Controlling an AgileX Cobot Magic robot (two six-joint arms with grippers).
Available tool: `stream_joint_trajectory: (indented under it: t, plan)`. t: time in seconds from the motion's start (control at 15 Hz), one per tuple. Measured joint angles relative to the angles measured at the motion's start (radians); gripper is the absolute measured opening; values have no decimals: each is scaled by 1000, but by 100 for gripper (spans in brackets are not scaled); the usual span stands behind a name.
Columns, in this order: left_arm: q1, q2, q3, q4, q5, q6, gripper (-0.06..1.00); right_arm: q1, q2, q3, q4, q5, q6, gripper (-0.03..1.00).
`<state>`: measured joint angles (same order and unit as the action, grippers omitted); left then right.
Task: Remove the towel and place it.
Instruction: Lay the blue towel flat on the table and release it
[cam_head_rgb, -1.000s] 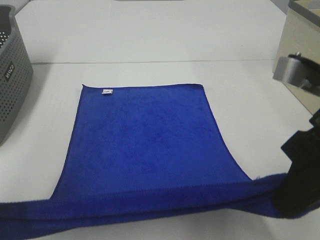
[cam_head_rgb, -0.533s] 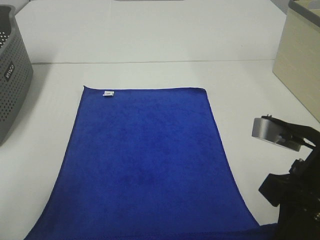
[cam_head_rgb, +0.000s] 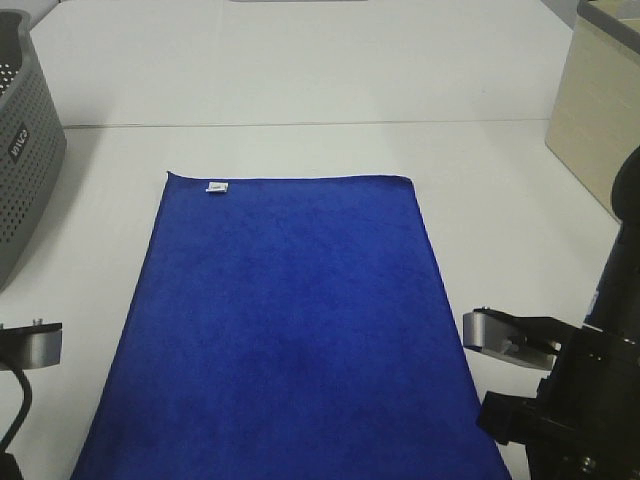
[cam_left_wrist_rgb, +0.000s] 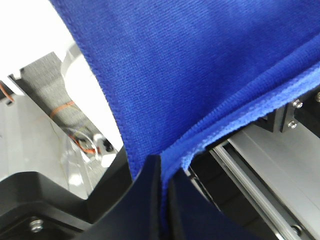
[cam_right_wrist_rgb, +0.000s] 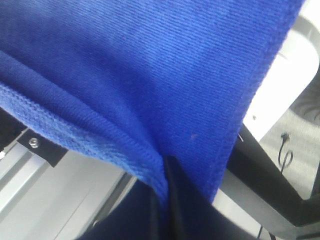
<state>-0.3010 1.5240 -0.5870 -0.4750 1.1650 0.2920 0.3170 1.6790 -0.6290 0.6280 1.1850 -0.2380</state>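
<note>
The blue towel (cam_head_rgb: 290, 320) lies spread flat on the white bench (cam_head_rgb: 300, 80). Its tagged far edge (the small white tag (cam_head_rgb: 215, 186) sits near one corner) is well away from both claws, and its near edge runs back to them. The left claw (cam_left_wrist_rgb: 161, 172) is pinched fully closed on one near corner, the hem folding right into the meeting of its fingers. The right claw (cam_right_wrist_rgb: 167, 170) is clamped just as tight on the other near corner. Gripping both corners at once probably keeps the cloth taut so it lays out smooth rather than bunching. The high view alone shows the whole spread and the grey perforated basket (cam_head_rgb: 25, 170), well off beyond the left claw, but both claws sit below its edge. Only the wrist views show the pinches, though nothing of how the cloth lies. Letting go looks like what remains.
</note>
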Motion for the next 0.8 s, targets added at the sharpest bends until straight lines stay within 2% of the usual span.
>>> stream_joint_trajectory:
  t: [0.4, 0.8]
  plan:
    - [3, 174, -1, -24, -26, 13, 0, 0, 175, -1, 6, -6, -50, 2]
    - [4, 274, -39, -23, -28, 26, 0, -1, 197, -1, 6, -34, -68, 2]
